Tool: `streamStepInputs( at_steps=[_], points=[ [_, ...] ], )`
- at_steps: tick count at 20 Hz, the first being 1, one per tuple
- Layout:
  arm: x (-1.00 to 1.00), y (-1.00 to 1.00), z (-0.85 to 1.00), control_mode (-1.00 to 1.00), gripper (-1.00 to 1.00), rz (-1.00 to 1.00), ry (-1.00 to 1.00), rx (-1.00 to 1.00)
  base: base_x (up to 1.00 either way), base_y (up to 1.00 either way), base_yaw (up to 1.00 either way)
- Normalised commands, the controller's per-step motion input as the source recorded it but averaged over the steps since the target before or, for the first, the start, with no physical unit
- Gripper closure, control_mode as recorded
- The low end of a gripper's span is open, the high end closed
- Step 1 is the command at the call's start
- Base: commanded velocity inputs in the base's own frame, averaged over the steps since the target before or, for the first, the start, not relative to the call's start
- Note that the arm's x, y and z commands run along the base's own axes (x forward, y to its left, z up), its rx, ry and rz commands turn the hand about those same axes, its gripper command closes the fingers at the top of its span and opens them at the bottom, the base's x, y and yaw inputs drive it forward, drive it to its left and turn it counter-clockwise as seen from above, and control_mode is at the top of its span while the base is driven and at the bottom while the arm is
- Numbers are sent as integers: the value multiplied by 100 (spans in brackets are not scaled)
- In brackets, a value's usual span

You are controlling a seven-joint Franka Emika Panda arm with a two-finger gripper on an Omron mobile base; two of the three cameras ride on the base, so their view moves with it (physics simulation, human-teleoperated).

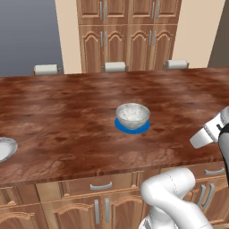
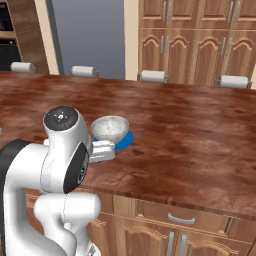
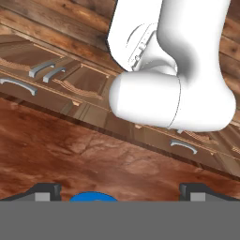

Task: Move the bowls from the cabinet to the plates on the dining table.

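Speckled pale bowl [image 1: 132, 115] sits on the blue plate [image 1: 132, 128] mid table [image 1: 67, 120]; white-grey plate [image 1: 5, 148] lies at the table's left edge, well apart. In the hand view the gripper [image 3: 119, 190] has fingertips [image 3: 46, 190] spread wide, holding nothing, with the blue plate's edge between them, over the table's front side.
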Motion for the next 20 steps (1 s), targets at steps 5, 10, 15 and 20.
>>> streamStepInputs(
  at_steps=[5,10,15,20],
  points=[
    [0,14,1,-100,-100,0,0,0,0,0,0],
    [-11,43,0,-100,-100,0,0,-6,0,0,0],
    [-41,59,0,-100,-100,0,0,0,0,0,0],
    [-27,20,-1,-100,-100,0,0,0,0,0,0]
  ],
)
